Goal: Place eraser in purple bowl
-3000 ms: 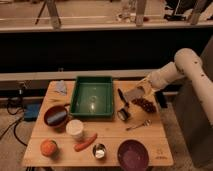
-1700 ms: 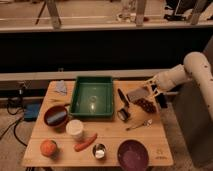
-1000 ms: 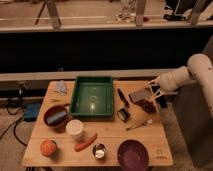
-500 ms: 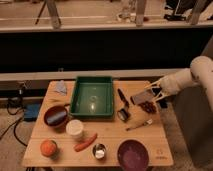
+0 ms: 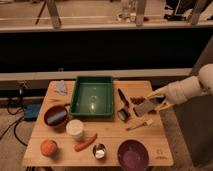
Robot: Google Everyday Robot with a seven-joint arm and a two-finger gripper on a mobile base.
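Observation:
The eraser [image 5: 144,107], a flat grey-brown block, is at the right side of the wooden table [image 5: 112,134], tilted and well above the surface. My gripper [image 5: 154,100] comes in from the right and is shut on the eraser's right end. The purple bowl [image 5: 133,154] stands empty at the table's front right corner, well below and slightly left of the gripper.
A green tray [image 5: 92,95] sits mid-table. A black-handled tool [image 5: 122,102], a fork [image 5: 139,125] and a dark reddish item [image 5: 137,99] lie close to the eraser. A dark red bowl [image 5: 56,115], white cup [image 5: 75,128], carrot [image 5: 85,142], orange [image 5: 48,147] and metal cup [image 5: 99,150] are left and front.
My gripper has moved a short way toward the front right, still shut on the eraser and holding it up off the table. Nothing else has moved.

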